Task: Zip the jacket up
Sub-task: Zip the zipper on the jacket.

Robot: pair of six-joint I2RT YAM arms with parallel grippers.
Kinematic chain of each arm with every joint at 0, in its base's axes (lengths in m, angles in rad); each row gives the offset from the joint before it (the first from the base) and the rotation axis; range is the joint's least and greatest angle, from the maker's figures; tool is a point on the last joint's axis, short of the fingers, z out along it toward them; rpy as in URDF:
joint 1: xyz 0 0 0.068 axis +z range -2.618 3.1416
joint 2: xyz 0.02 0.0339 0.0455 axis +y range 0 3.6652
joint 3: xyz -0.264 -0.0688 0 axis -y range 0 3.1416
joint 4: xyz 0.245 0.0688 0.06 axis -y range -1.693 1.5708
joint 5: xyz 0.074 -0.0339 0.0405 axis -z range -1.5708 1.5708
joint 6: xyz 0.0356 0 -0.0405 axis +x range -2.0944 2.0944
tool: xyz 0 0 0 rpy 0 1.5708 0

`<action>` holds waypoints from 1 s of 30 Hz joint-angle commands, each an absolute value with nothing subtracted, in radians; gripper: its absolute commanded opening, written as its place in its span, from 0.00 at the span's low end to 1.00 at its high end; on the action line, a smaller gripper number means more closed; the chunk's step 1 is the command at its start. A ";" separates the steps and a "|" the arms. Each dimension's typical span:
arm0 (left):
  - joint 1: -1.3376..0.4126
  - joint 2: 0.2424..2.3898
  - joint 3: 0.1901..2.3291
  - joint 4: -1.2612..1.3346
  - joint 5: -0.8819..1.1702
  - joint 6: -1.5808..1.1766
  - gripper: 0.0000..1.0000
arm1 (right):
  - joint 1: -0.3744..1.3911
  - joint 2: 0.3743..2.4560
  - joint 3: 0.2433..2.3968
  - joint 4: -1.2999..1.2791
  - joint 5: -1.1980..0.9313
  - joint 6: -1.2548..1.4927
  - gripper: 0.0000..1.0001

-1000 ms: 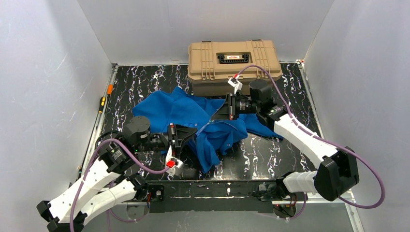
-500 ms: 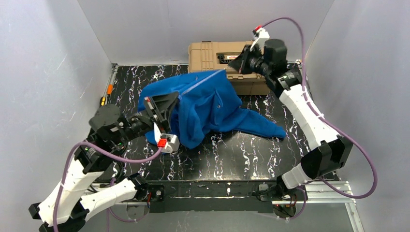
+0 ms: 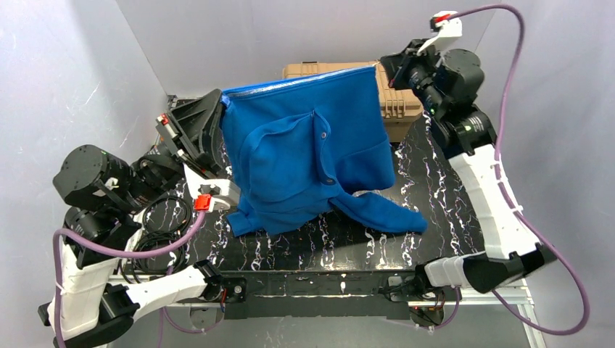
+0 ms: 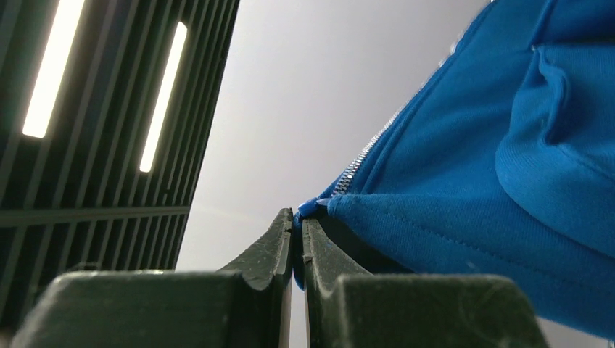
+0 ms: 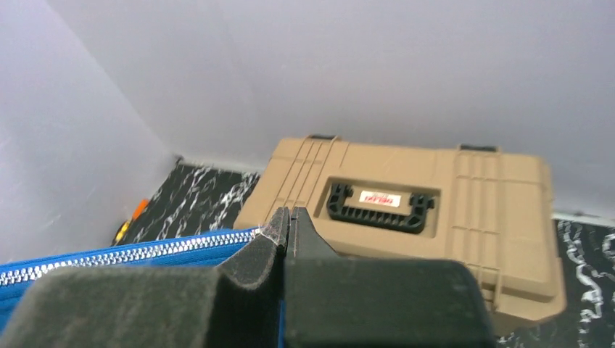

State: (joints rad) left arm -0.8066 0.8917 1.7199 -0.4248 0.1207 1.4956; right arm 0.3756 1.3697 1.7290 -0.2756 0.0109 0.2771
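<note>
Jacket [image 3: 312, 159] hung spread above the bench [image 3: 435, 196], stretched by its top edge between the two arms. Its lower folds and one sleeve rested on the dark marbled surface. The left fingers [image 4: 270, 250] were pressed almost completely together, pinching the blue corner of that top edge just where the zipper [image 4: 355, 170] teeth ended. The right fingers [image 5: 265, 243] were likewise squeezed tight, clamped on the other end of the edge, with the zipper strip running off to the left in the wrist view. A tan case [image 5: 435, 217] stood at the back of the bench behind the jacket, partly hidden by the fabric in the top view.
</note>
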 commanded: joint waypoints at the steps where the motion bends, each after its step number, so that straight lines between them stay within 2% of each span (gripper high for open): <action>1: -0.808 0.848 1.853 -0.345 -0.027 1.573 0.00 | 0.341 1.281 1.721 -0.173 0.275 0.179 0.01; 6: -0.809 0.881 1.908 -0.396 -0.140 1.619 0.00 | 0.341 1.223 1.708 -0.099 0.378 0.114 0.01; 14: -0.809 0.993 1.989 -0.479 -0.326 1.651 0.00 | 0.341 1.243 1.732 -0.083 0.523 -0.051 0.01; 23: -0.809 0.964 1.844 -0.701 -0.524 1.649 0.00 | 0.285 1.274 1.554 -0.051 0.601 -0.069 0.01; 30: -0.809 0.929 1.785 -0.744 -0.605 1.679 0.00 | 0.222 1.306 1.488 -0.051 0.587 -0.051 0.01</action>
State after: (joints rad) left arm -0.8280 1.0370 1.7844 -0.7601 -0.3408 1.6390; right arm 0.2996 1.3148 1.5196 -0.1295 0.4072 -0.0017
